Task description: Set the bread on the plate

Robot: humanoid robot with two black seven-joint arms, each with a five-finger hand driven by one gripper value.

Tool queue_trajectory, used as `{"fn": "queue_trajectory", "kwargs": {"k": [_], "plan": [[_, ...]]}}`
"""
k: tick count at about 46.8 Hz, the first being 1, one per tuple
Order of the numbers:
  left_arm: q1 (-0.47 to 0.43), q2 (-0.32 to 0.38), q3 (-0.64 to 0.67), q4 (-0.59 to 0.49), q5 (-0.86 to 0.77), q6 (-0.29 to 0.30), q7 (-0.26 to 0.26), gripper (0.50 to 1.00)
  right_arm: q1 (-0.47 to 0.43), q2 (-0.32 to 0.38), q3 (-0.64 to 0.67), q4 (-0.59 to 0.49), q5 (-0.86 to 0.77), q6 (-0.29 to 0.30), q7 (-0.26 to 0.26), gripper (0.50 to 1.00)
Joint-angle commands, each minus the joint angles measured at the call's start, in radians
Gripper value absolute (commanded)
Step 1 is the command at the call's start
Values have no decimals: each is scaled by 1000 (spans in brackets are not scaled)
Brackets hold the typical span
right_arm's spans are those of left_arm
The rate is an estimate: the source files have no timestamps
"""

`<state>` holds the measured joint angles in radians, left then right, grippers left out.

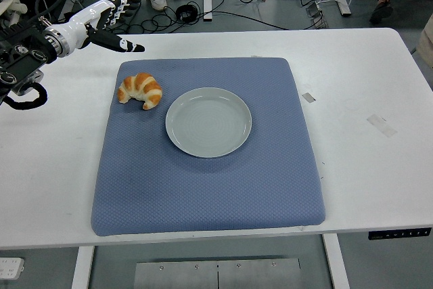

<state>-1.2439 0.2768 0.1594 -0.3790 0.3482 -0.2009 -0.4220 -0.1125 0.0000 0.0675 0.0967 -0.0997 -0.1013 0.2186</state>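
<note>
Bread [141, 90] lies on the blue mat [203, 187], just left of the empty plate [208, 122], not touching it. Left hand [108, 24] hovers beyond the mat's far-left corner, fingers extended, holding nothing. Recommend descending over the croissant's middle and grasping gently.

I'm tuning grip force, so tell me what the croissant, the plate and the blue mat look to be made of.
Croissant: baked pastry or a replica, I cannot tell; glossy golden-brown crust with paler ridged bands. Plate: probably glazed ceramic, possibly melamine; smooth pale grey-green with a soft sheen and raised rim. Blue mat: likely padded fabric or foam; matte, fine dimpled weave, rounded thick edges.
</note>
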Motion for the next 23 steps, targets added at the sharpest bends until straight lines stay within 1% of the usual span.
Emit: {"fn": "queue_trajectory", "kwargs": {"k": [1, 23], "plan": [[4, -2, 0, 0, 0, 0, 0, 969, 1, 0, 0, 0, 0, 0, 1, 1000], [11, -4, 0, 0, 0, 0, 0, 969, 1, 0, 0, 0, 0, 0, 1, 1000]]}}
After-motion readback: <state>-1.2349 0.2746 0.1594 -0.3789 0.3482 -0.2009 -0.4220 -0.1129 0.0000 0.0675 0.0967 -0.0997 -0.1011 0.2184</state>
